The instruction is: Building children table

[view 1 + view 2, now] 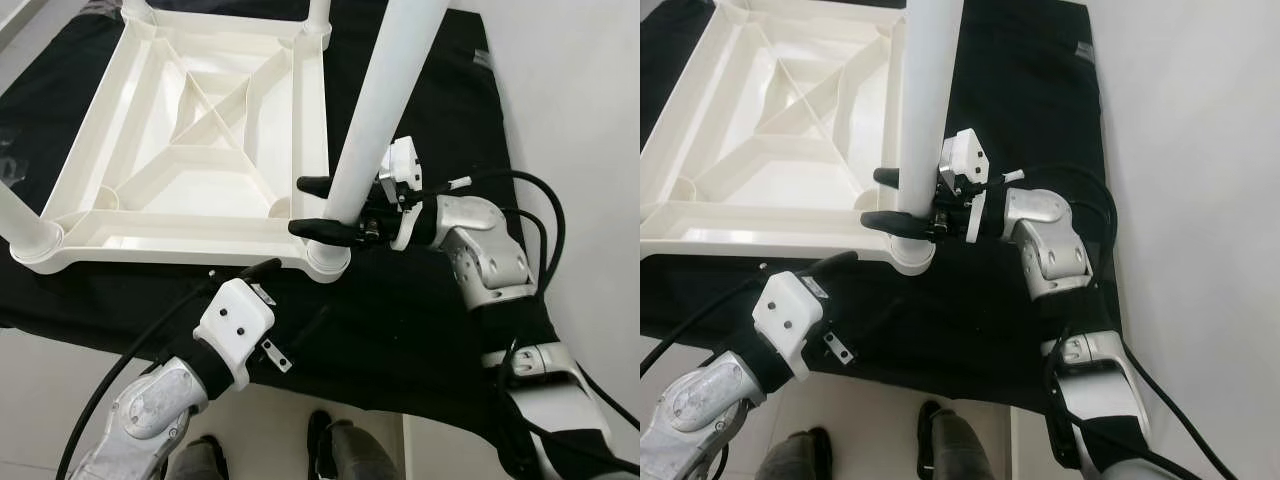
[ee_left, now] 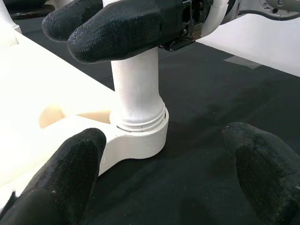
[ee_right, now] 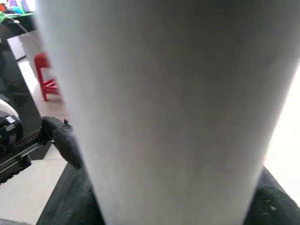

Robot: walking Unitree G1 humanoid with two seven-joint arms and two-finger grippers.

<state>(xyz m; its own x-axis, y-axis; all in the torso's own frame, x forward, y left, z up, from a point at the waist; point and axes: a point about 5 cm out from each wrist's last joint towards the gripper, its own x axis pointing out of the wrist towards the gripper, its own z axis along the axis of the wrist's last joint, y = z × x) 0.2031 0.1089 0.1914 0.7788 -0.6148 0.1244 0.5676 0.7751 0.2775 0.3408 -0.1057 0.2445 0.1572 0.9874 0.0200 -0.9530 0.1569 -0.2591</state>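
you are reaching in from the right: your right end effector [image 1: 312,206] is grasping the white table leg [image 1: 375,110] just above its corner socket [image 1: 328,258]. your left end effector [image 2: 159,164] is hanging released, fingers spread, beside that socket. the upturned white tabletop [image 1: 190,150], ribbed underside showing, is lying on a black mat [image 1: 400,310]. no writing is readable.

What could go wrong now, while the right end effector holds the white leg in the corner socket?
The leg stands upright in its socket, but it could jam or pop out if pushed. The right end effector grips low on the leg, so the long top may swing. The left end effector is open near the socket and might bump the upturned tabletop.
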